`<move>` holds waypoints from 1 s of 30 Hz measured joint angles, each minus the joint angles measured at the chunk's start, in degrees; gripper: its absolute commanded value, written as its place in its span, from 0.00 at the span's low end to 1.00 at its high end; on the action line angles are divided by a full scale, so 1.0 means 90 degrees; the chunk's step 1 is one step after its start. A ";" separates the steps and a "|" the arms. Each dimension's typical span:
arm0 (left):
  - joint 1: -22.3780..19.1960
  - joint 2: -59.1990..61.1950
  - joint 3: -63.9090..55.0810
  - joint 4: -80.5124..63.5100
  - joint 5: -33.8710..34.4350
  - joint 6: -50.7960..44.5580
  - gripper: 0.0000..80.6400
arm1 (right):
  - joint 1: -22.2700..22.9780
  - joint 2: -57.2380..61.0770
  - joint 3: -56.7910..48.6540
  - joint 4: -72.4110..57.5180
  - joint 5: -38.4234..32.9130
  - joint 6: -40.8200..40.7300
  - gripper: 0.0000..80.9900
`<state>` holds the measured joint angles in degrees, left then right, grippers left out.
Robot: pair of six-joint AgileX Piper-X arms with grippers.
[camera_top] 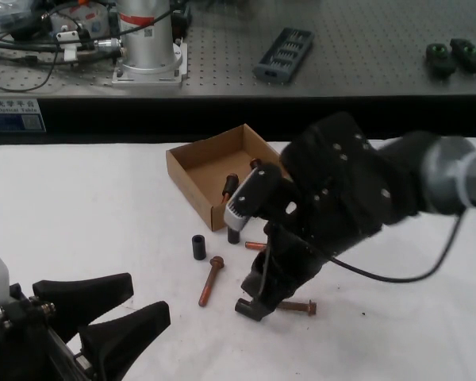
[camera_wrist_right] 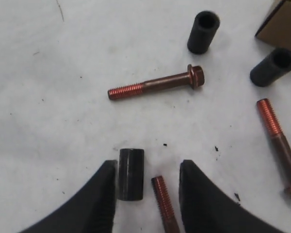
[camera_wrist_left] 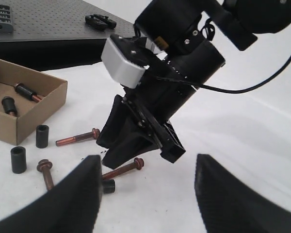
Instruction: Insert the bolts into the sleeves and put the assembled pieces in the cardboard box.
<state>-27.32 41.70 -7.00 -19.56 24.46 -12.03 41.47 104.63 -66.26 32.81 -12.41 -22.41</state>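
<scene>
High view: the brown cardboard box (camera_top: 192,163) stands open on the white surface (camera_top: 79,206). My right gripper (camera_top: 258,305) is lowered on its near side among loose copper-coloured bolts (camera_top: 211,282).

Left wrist view: my left gripper (camera_wrist_left: 148,194) is spread wide and holds nothing, with free room between its matte black fingers (camera_wrist_left: 223,194). Two sleeved bolts (camera_wrist_left: 25,92) lie in the box.

Right wrist view: my right gripper is parted. A smooth black cylindrical sleeve (camera_wrist_right: 131,174) lies against one finger, beside a bolt (camera_wrist_right: 162,199) showing its threaded end. Neither is gripped.
</scene>
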 measured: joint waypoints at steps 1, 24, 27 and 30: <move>0.0000 -0.0063 0.0000 0.0000 0.0000 0.0000 0.52 | 0.0000 0.0110 -0.0095 0.0145 0.0070 -0.0062 0.39; 0.0000 -0.0331 0.0000 0.0187 -0.0027 0.0000 0.52 | 0.0427 0.0430 -0.0322 0.0498 0.0220 -0.0567 0.39; 0.0000 -0.0331 0.0000 0.0204 -0.0027 0.0000 0.52 | 0.0427 0.0445 -0.0337 0.0471 0.0220 -0.0588 0.39; 0.0000 -0.0331 0.0000 0.0246 -0.0027 0.0000 0.52 | 0.0427 0.0583 -0.0337 0.0473 0.0220 -0.0602 0.39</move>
<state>-27.32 38.72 -7.00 -17.34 24.21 -12.03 45.32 109.87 -69.30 37.07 -10.44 -27.82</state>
